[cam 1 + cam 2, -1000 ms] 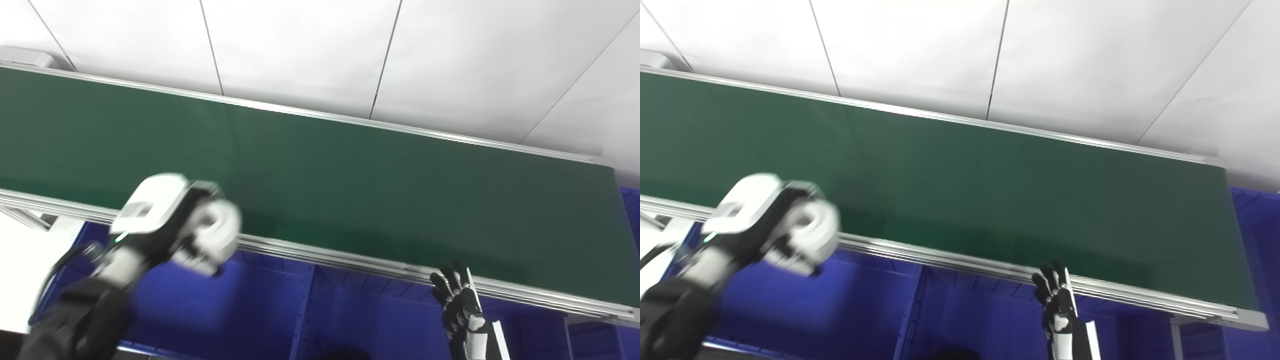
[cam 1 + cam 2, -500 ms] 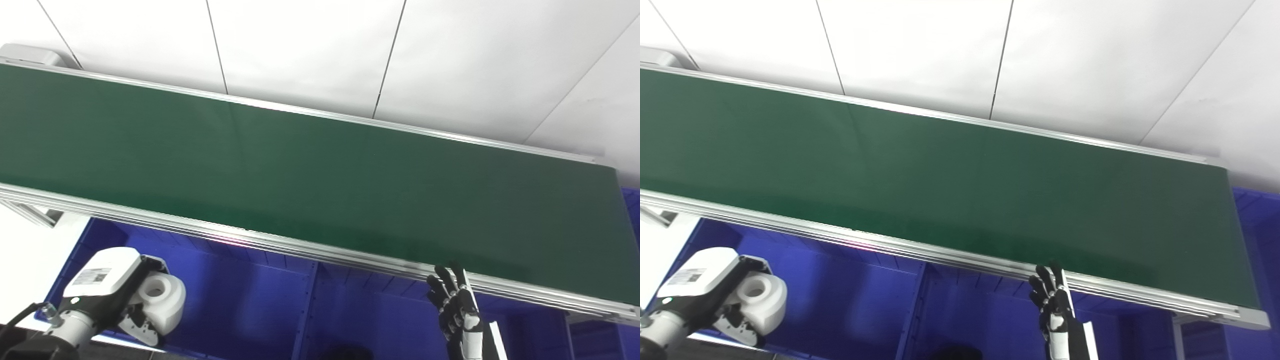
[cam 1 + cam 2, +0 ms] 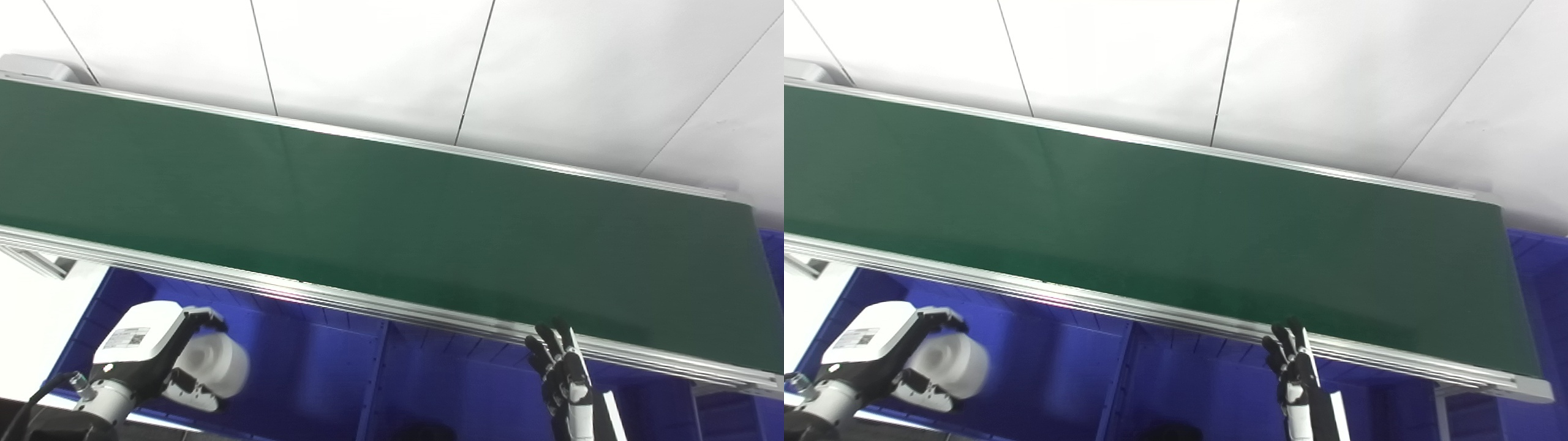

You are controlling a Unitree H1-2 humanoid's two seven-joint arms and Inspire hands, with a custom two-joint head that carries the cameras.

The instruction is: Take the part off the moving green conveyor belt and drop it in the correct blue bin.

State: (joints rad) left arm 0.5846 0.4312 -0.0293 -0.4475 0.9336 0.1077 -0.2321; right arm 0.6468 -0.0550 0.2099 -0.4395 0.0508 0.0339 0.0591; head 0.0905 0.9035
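Observation:
My left hand [image 3: 153, 352] is low at the left, over the left blue bin [image 3: 306, 373]. Its fingers [image 3: 205, 316] are spread around a white cylindrical part [image 3: 219, 367]. The part is blurred while the hand is sharp, and it sits at the fingertips, coming out to the right. My right hand [image 3: 563, 376] stands upright at the bottom right, in front of the near rail, open and empty. The green conveyor belt [image 3: 392, 214] runs across the view with nothing on it.
A second blue bin [image 3: 471, 392] lies right of a divider [image 3: 373, 380], below the belt's near aluminium rail [image 3: 343, 300]. Another blue bin edge [image 3: 773, 257] shows past the belt's right end. White floor panels lie behind the belt.
My left hand came down from the belt's near edge to over the left bin with the part. Its fingers have now spread and the part has shifted right, out of the grasp. The right hand stayed still.

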